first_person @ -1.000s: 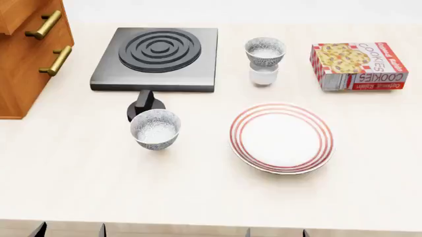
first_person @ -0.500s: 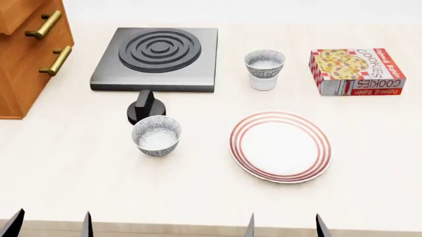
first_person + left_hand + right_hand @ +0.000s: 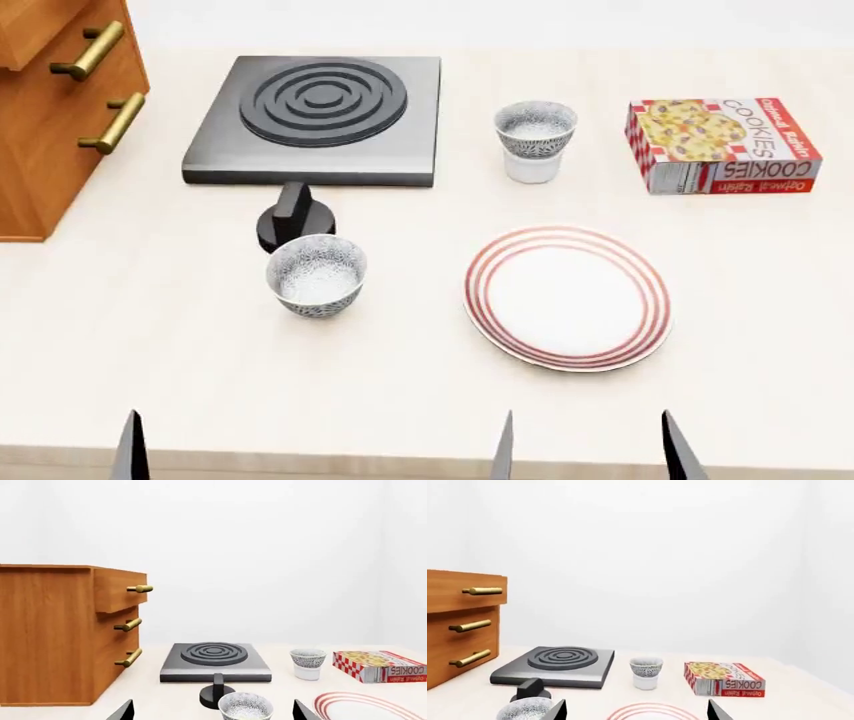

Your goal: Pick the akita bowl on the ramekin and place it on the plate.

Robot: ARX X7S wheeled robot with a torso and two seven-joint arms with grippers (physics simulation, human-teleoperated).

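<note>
1. We see the akita bowl (image 3: 535, 130) seated on the ramekin (image 3: 533, 167), behind the plate (image 3: 567, 297), left of the cookie box (image 3: 722, 144).
2. Right gripper (image 3: 586, 450) jaws stand wide, empty, at the near edge in front of the plate. Left gripper (image 3: 212, 714) likewise wide, empty.
3. Risk: we grab the look-alike bowl (image 3: 316, 275), left of the plate.
4. Risk: a low pinch catches the ramekin and lifts or tips the stack.
5. Risk: a rim-only grip slips on the glaze.
</note>
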